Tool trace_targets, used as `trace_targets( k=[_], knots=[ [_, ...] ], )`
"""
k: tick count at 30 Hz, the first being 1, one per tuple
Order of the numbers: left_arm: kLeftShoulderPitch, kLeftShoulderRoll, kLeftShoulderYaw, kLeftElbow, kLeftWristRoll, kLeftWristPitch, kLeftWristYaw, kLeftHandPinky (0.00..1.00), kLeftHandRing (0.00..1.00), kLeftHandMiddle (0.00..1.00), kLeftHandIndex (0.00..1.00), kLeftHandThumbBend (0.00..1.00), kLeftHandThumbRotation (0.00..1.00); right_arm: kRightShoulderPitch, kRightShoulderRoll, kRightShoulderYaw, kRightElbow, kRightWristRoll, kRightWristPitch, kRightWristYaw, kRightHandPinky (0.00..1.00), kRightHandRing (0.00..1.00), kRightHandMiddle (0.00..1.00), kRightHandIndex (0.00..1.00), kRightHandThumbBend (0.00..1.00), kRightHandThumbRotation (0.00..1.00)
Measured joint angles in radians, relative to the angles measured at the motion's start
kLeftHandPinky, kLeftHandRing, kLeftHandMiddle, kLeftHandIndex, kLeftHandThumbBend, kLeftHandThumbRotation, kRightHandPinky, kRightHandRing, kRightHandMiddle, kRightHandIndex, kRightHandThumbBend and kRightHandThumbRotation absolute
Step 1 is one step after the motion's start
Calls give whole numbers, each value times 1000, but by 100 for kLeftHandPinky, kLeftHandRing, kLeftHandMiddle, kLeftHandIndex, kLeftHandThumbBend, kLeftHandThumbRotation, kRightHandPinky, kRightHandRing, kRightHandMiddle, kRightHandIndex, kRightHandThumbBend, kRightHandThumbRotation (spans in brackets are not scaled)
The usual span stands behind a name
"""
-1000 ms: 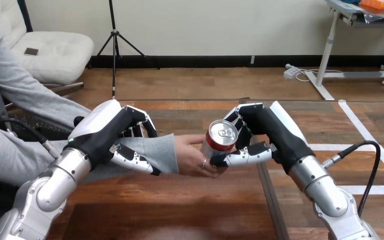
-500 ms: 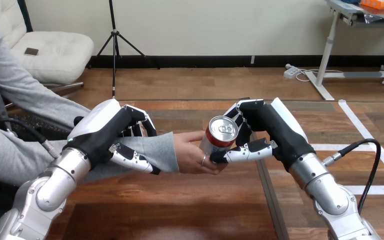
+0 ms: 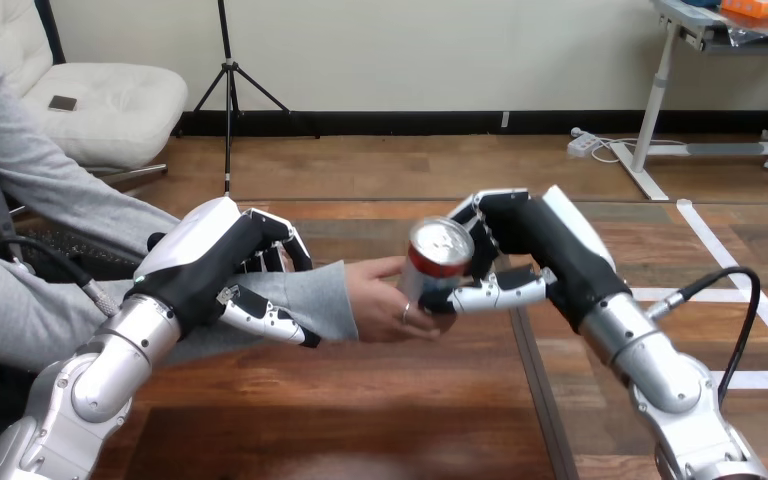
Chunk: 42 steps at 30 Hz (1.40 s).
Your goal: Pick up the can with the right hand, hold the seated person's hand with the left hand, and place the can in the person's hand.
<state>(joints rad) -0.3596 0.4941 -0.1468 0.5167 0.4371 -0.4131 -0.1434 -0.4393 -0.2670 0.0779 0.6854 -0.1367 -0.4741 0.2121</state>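
- The robot's right hand [image 3: 532, 250] is curling its fingers and thumb round a silver-and-red aluminium drink can [image 3: 436, 262], whose long axis is leaning, top towards the camera.
- The can is sitting just left of those fingers, seemingly touching the person's hand [image 3: 382, 302].
- The left hand [image 3: 212, 265] is clasping the person's grey-sleeved forearm [image 3: 305, 295].

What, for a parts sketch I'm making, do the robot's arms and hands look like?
The left arm and right arm have rounded silver metal forearms. The left hand and right hand are black, each with a smooth white shell on its back. Their jointed fingers are black and white.
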Motion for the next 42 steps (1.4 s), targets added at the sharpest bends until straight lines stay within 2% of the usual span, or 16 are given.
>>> trace_targets(
  k=[6,12,27,42],
  knots=[
    [0,0,0,0,0,0,0,20,25,32,44,78,0,0,0,0,-41,15,26,5,45,51,54,57,99,45],
    [1,0,0,0,0,0,0,21,26,33,44,77,0,0,1,-1,-78,18,29,5,48,54,56,59,100,62],
    [7,0,-1,0,0,0,-2,22,26,33,44,77,0,0,-1,-1,-99,3,29,-8,48,53,57,60,98,82],
    [7,0,-1,0,0,0,-2,21,25,32,44,77,0,0,-8,-1,-99,-17,14,-12,51,57,61,64,100,94]
  ],
)
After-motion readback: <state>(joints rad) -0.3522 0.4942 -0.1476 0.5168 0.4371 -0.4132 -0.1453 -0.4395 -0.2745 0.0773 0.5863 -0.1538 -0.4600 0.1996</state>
